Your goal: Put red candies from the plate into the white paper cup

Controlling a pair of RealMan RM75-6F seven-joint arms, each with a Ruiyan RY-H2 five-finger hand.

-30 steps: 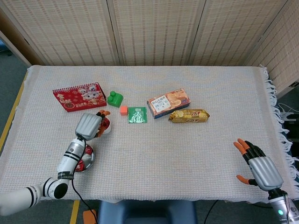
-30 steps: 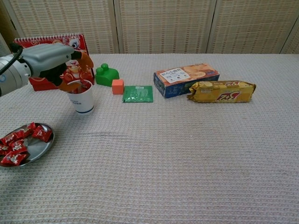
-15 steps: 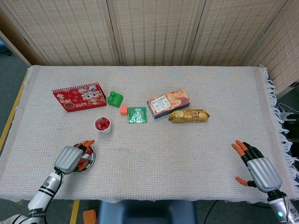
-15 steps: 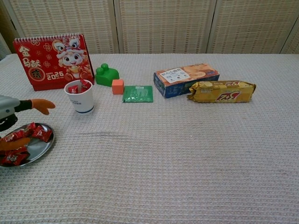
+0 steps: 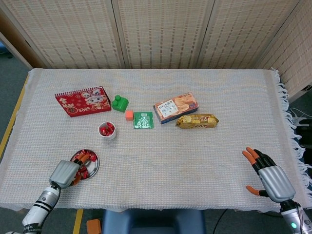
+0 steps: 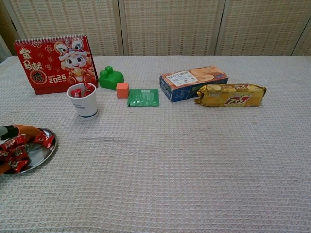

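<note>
Reaching over the near left edge of the table, my left hand (image 5: pixel 65 172) lies across the metal plate (image 5: pixel 93 165), its orange-tipped fingers (image 6: pixel 25 129) down among the red candies (image 6: pixel 17 148). From either camera I cannot tell whether those fingers have closed on a candy or are only resting on the heap. The white paper cup (image 6: pixel 83 100) stands upright beyond the plate, well apart from my hand, with a few red candies already showing above its rim. Behind the cup stands a red 2026 calendar (image 6: pixel 52 63). To its right sit a green block (image 6: pixel 111 78), a small orange cube (image 6: pixel 122 90) and a flat green packet (image 6: pixel 144 97), near one another. Further right lie a biscuit box (image 6: pixel 193 82) and a yellow snack pack (image 6: pixel 230 95), just beside each other. My right hand (image 5: pixel 269 176) is at the near right edge of the cloth (image 5: pixel 195 156), fingers spread apart and holding nothing, well away from everything else.
</note>
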